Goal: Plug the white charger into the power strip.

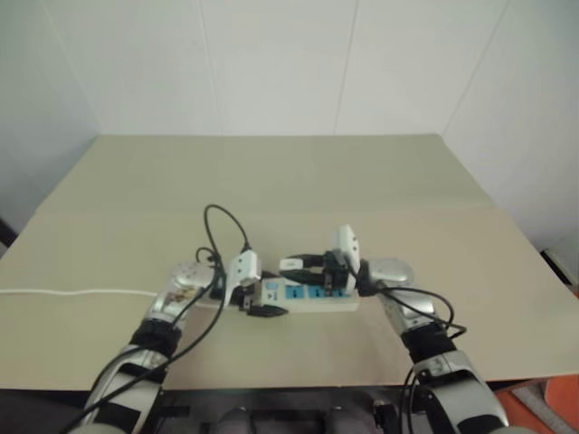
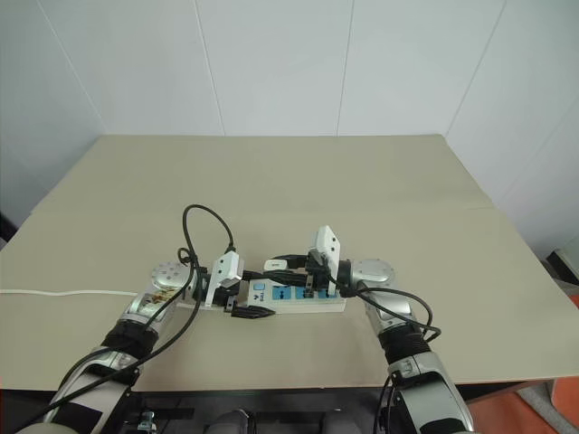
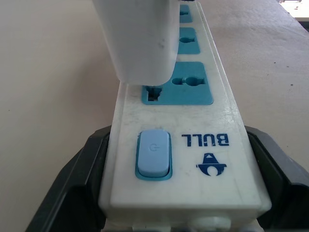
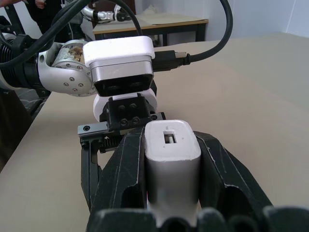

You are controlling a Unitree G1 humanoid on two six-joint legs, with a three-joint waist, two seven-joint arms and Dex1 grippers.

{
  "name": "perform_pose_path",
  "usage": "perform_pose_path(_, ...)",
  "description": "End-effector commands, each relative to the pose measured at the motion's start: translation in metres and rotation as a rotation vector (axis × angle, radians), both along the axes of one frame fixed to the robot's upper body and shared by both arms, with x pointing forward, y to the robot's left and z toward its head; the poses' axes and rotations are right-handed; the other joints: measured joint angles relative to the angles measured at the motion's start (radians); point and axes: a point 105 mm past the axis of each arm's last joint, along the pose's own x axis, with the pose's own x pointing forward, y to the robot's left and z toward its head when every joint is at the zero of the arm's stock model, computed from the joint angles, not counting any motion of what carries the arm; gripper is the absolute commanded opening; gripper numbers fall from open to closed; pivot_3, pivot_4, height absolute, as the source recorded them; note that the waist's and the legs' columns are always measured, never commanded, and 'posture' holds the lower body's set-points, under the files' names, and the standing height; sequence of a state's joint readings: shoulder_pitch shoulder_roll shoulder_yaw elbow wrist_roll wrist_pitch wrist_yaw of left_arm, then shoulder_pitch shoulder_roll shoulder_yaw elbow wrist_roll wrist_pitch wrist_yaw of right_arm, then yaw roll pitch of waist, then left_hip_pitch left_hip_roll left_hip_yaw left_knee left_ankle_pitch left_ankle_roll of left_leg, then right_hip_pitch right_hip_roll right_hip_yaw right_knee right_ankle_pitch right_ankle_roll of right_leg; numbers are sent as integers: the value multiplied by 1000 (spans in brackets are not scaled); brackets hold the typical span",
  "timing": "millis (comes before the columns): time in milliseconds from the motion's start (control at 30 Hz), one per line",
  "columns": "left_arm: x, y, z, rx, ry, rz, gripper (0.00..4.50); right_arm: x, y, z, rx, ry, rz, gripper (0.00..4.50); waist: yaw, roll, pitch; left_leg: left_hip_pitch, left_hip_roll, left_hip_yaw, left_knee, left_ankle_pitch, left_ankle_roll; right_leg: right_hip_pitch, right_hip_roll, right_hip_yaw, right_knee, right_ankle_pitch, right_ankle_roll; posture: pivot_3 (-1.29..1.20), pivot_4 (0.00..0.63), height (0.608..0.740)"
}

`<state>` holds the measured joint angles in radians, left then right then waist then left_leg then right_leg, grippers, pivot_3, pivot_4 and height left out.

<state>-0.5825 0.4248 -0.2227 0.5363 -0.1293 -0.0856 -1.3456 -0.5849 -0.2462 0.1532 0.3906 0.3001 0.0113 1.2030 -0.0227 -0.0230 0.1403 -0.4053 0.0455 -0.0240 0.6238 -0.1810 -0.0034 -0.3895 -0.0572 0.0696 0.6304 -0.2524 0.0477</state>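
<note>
The power strip [image 3: 227,116] lies flat on the beige table, with several blue sockets in a row and a blue switch [image 3: 153,153] at its near end. My left gripper [image 1: 261,300] is shut on that switch end, one black finger [image 3: 72,193] on each long side. The white charger [image 4: 173,145] is clamped between the fingers of my right gripper [image 1: 303,265]. It hangs over the strip with its lower end right at the blue socket [image 3: 178,84] closest to the switch. Its prongs are hidden under its body.
The strip's thin white cord [image 1: 81,292] runs left across the table to its edge. Black cables [image 1: 222,226] loop above my left wrist. A white wall closes the table's [image 1: 271,181] far edge. An orange object [image 1: 543,398] lies past the front right corner.
</note>
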Motion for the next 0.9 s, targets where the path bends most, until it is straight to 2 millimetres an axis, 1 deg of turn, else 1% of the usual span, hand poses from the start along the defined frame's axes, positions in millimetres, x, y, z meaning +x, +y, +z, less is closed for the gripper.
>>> perform_pose_path(33,-5,2,-4,35,5,-23,3312,-1,4,5,-1,-29,26,1143,0,0,0,0,0,0,0,0,0,0,0,0,0,0,0,0,150,740)
perform_pose_path(233,-4,2,-3,37,4,-21,3312,0,1,0,-19,-21,23,1143,1,0,0,0,0,0,0,0,0,0,0,0,0,0,0,0,150,740)
perform_pose_path(400,-4,3,-3,40,3,-19,3312,4,-4,-7,-45,-20,6,1143,1,0,0,0,0,0,0,0,0,0,0,0,0,0,0,0,150,740)
perform_pose_path(733,-4,9,-2,47,2,-11,3312,11,-20,-24,-93,22,-35,1143,0,0,0,1,0,0,0,0,0,0,0,0,0,0,0,0,150,740)
perform_pose_path(900,-5,11,-2,50,3,-1,3312,11,-30,-31,-118,33,-51,1143,0,0,0,1,0,0,0,0,0,1,0,0,0,0,0,0,150,740)
